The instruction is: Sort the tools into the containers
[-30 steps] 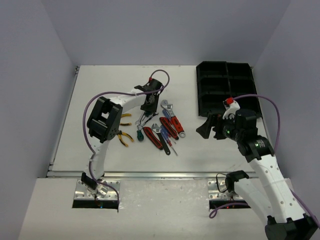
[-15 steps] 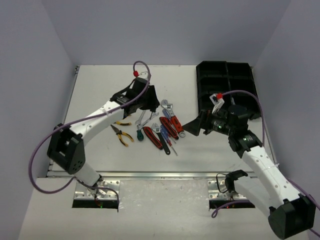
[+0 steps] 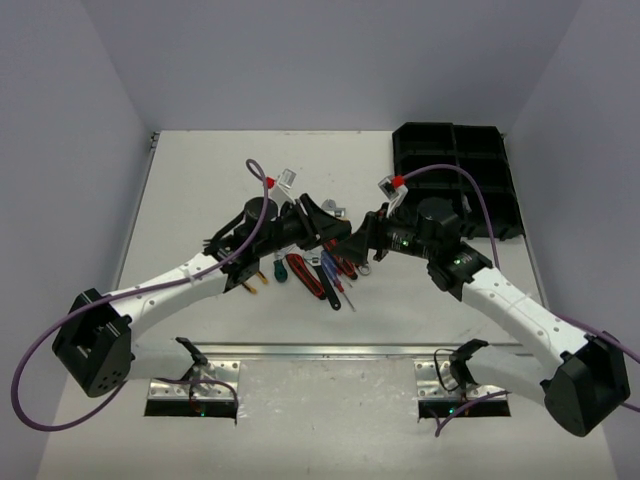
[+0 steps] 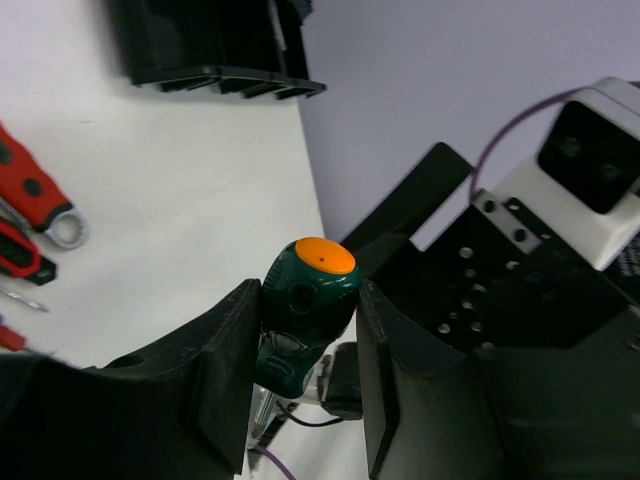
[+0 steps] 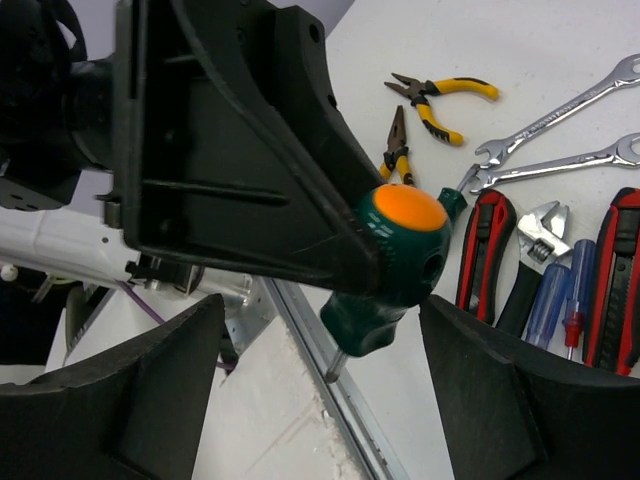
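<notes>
My left gripper (image 3: 328, 222) is shut on a green screwdriver with an orange cap (image 4: 305, 295) and holds it above the table, cap pointing towards the right arm. In the right wrist view the screwdriver (image 5: 400, 255) hangs between and beyond my right gripper's (image 5: 325, 400) wide-open, empty jaws. My right gripper (image 3: 362, 238) faces the left one closely over the tool pile (image 3: 325, 268). Yellow pliers (image 5: 440, 98), silver wrenches (image 5: 560, 112), red-handled adjustable wrenches (image 5: 485, 255) and a blue screwdriver (image 5: 550, 300) lie on the table. The black organiser tray (image 3: 400, 170) is at the back right.
A second green-handled screwdriver (image 3: 281, 268) lies at the pile's left. The tray also shows in the left wrist view (image 4: 210, 50). The table's metal front edge (image 5: 330, 380) runs well in front of the grippers. Purple cables loop off both arms.
Both arms have swung in to the middle of the table. My left gripper has left the pile holding the green screwdriver, and my right gripper has moved left from the tray to face it.
</notes>
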